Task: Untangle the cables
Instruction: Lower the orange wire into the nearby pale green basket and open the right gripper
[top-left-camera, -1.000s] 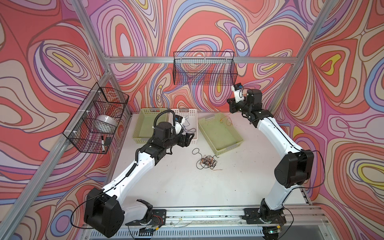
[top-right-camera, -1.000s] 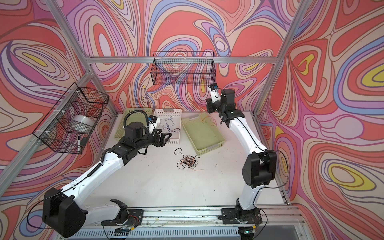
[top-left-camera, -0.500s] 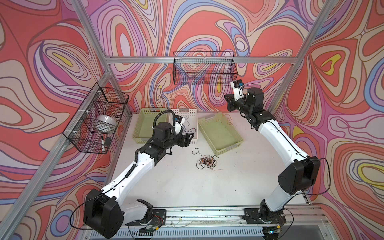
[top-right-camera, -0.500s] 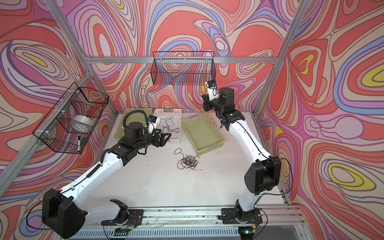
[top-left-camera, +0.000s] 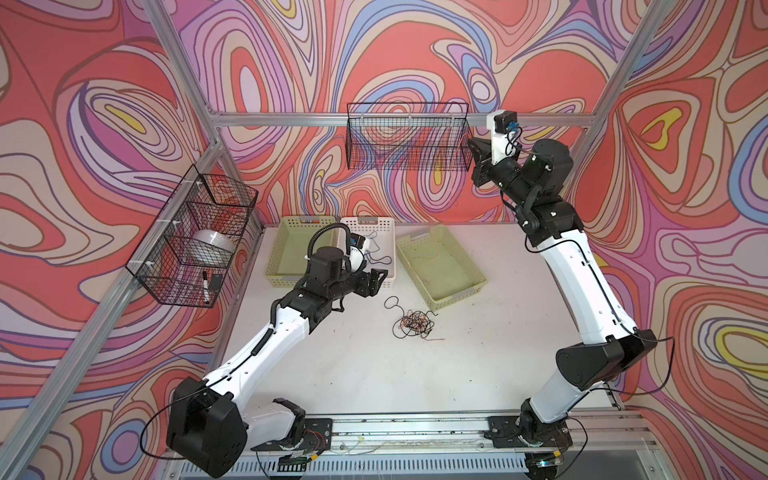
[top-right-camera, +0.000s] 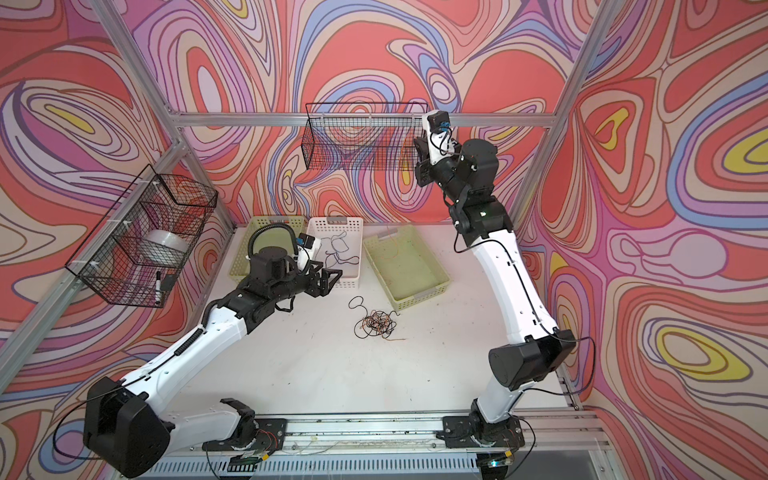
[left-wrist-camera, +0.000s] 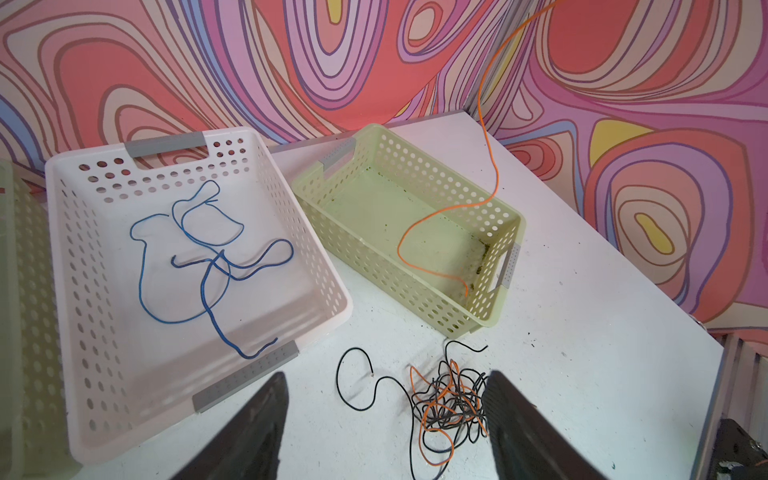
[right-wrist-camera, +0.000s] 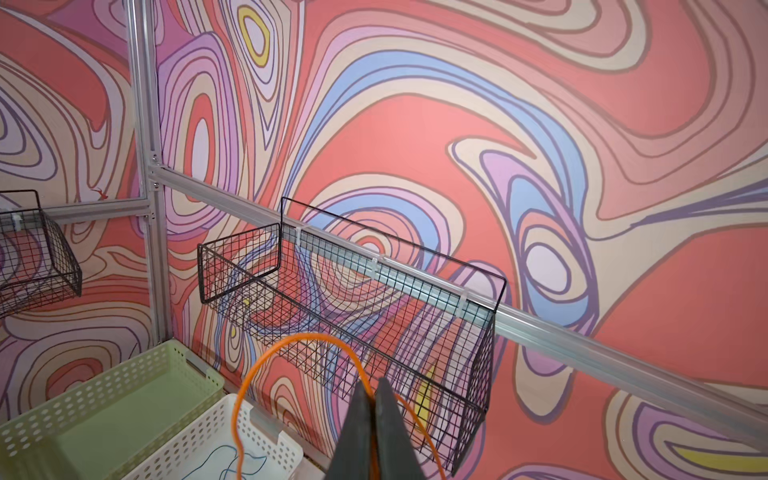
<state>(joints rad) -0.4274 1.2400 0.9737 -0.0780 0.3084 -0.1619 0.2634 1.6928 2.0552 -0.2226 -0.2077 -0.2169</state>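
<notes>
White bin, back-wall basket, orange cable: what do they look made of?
White bin: moulded plastic with a slight sheen, judging by its regular round holes and rounded rim. Back-wall basket: thin metal wire in a grid, apparently with a black coating. Orange cable: probably plastic-insulated wire, smooth. It holds springy loops, and no core is visible.

The flat white surface bears tangled thin black and orange cables, a white perforated plastic basket, two pale green baskets.
</notes>
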